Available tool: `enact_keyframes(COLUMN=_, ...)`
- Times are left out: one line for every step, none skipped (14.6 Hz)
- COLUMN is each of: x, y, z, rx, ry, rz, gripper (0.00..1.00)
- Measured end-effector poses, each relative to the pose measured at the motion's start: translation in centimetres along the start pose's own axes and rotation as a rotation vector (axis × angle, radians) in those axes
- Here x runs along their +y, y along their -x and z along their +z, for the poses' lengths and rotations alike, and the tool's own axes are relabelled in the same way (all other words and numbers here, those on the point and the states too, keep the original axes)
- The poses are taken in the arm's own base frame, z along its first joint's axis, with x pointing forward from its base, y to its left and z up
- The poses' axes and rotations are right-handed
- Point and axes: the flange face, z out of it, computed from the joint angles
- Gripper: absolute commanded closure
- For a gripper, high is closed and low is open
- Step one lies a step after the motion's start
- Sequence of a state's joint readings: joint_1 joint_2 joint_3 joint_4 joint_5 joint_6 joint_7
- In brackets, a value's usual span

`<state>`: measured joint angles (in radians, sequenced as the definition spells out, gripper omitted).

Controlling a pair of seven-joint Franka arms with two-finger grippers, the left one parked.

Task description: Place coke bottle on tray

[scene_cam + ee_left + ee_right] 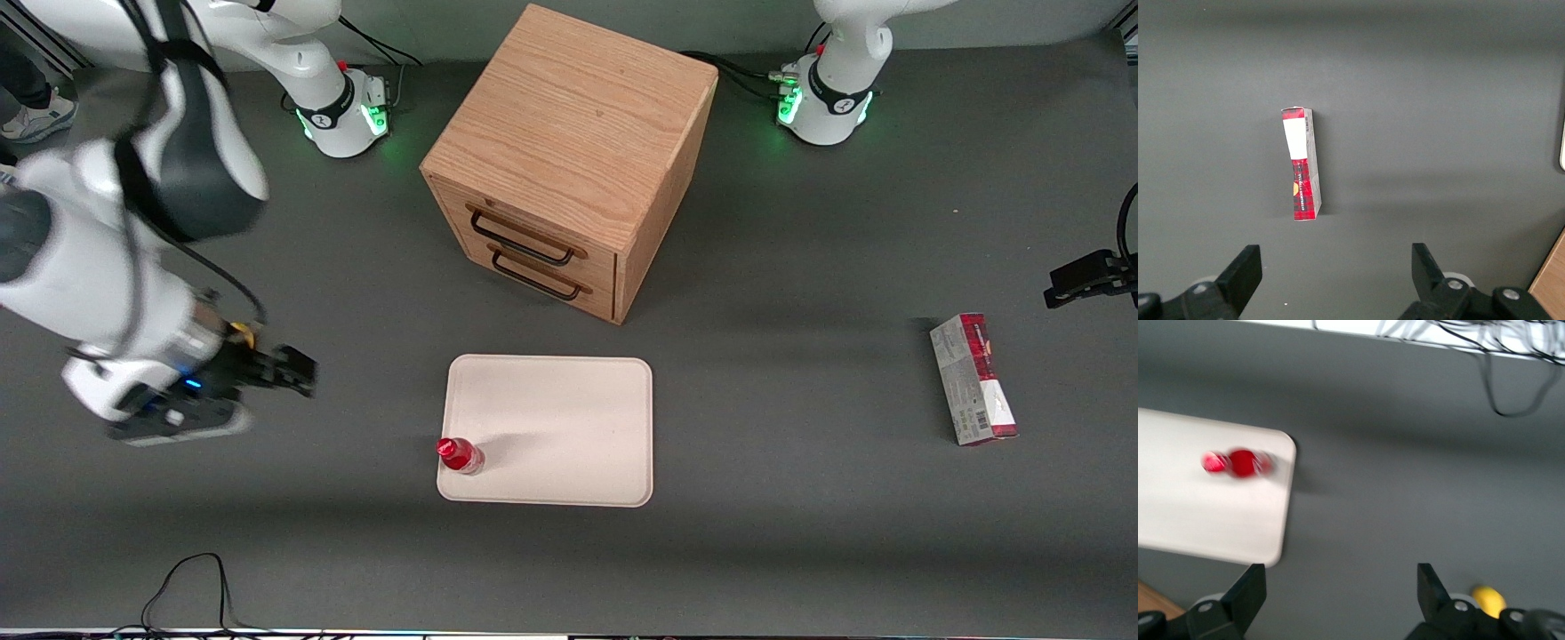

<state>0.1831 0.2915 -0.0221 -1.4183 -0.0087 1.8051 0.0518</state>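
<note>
Toward the working arm's end of the counter (800, 551), the end effector (298, 372) hangs above bare grey surface, well apart from everything. Its two fingers (1248, 590) stand wide, with nothing between them.

Coke bottle (460, 454) stands upright on the tray (569, 418), in the tray corner closest to the end effector and nearest the front camera. Red cap is visible from above. Bottle is well clear of the end effector, not touching it. In the right wrist view the bottle (1238, 463) shows as a blurred red shape on the cream tray (1205, 520), near its rounded corner.

Tray lies flat on the counter, sideways from the end effector toward the parked arm's end. Apart from the bottle it carries nothing.

Wooden drawer cabinet (569, 160) sits farther from the front camera than the tray, near it but not touching; two drawers with dark handles face the tray.

Red-and-grey carton (973, 380) lies flat far off at the parked arm's end, well apart from the end effector, tray and cabinet. Left wrist view shows the same carton (1302, 163) lying alone on the counter.
</note>
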Motion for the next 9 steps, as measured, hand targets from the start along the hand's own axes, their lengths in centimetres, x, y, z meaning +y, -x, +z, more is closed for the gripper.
enact_keyframes(x=2.7, y=1.7, z=-1.5, rx=-0.014, ry=0.001, rz=-0.002, gripper=0.0)
enact_keyframes(x=5.2, y=3.6, z=-2.9, rx=-0.027, ry=0.002, rz=0.008, gripper=0.0)
enact_keyframes(x=7.3, y=5.4, z=-4.0, rx=-0.037, ry=-0.001, rz=0.025, gripper=0.0)
enact_keyframes(x=8.7, y=7.0, z=-4.7, rx=-0.047, ry=-0.008, rz=0.04, gripper=0.0)
enact_keyframes(x=9.5, y=8.2, z=-5.1, rx=-0.052, ry=-0.013, rz=0.052, gripper=0.0)
enact_keyframes(x=9.9, y=9.0, z=-5.1, rx=-0.058, ry=-0.017, rz=0.059, gripper=0.0)
enact_keyframes(x=10.3, y=9.6, z=-5.2, rx=-0.066, ry=-0.02, rz=0.067, gripper=0.0)
enact_keyframes(x=10.9, y=9.9, z=-5.2, rx=-0.07, ry=-0.021, rz=0.078, gripper=0.0)
enact_keyframes(x=11.6, y=10.2, z=-5.3, rx=-0.075, ry=-0.022, rz=0.091, gripper=0.0)
